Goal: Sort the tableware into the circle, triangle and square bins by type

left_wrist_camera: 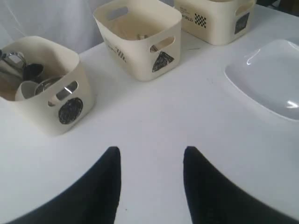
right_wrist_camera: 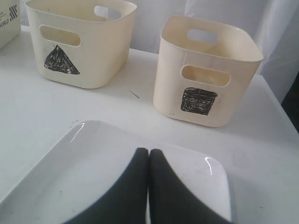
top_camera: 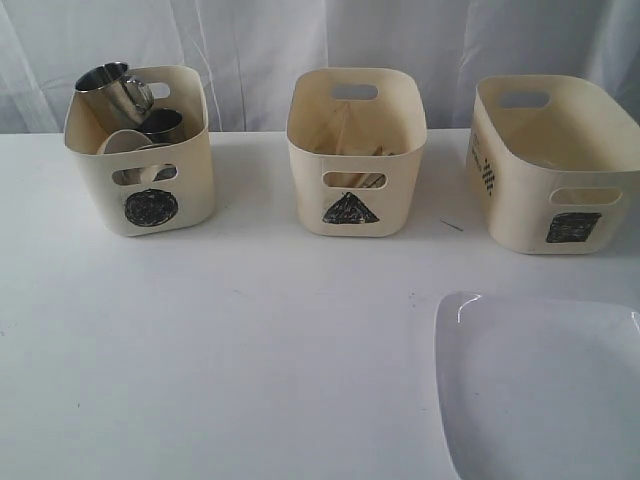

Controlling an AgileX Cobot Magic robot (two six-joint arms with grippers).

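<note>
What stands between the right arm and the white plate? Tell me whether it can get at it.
Probably yes. The right gripper hangs over the plate with nothing lying between them. Its jaws are shut, though, so they must open before any grasp.

A matte white worktop fills the scene, marked by a few tiny dark specks. Behind its far edge hangs a white curtain in soft vertical folds. Even, diffuse light leaves only faint shadows.
</note>
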